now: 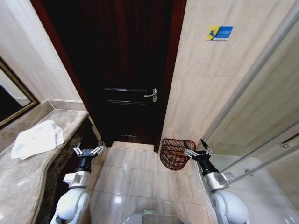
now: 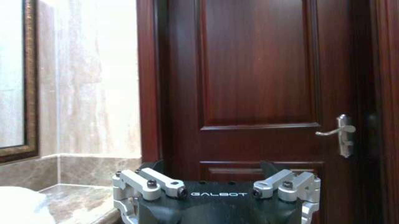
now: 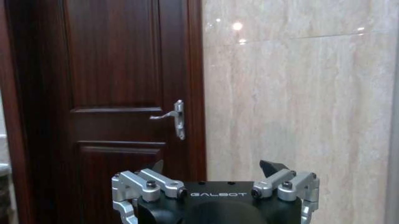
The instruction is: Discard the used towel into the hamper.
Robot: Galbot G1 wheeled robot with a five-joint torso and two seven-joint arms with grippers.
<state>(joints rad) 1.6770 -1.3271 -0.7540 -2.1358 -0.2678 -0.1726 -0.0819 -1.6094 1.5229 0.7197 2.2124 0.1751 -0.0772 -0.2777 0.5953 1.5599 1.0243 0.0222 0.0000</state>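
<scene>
Towel (image 1: 38,138): white, crumpled, lying on the marble worktop (image 1: 28,186) near its far end, one corner reaching about to the front edge, below the framed mirror (image 1: 11,100); not yet picked up.
Hamper (image 1: 174,153): reddish-brown open-weave basket on the floor (image 1: 135,175), in the corner where the tiled wall (image 1: 205,88) meets the door frame, across the floor from the worktop.
Left gripper (image 1: 88,150): held just off the worktop's front edge, near the towel but apart from it; fingers spread apart, nothing held.
Right gripper (image 1: 197,147): held in front of the hamper's rim, whether touching cannot be told; fingers spread apart, nothing held.
Door (image 1: 128,70): dark wood, closed, with a metal handle (image 1: 151,95); it faces both wrist cameras.
Stage (judged): task at its start, towel still to be grasped.
Risks (judged): a loose fold may slip from a shallow pinch; a trailing corner may catch the worktop edge or hang over the hamper's rim; a nudge may tip the light basket.
Open room: the floor between worktop and hamper is bare; the glass partition (image 1: 261,107) closes the right side, and the worktop the left.
</scene>
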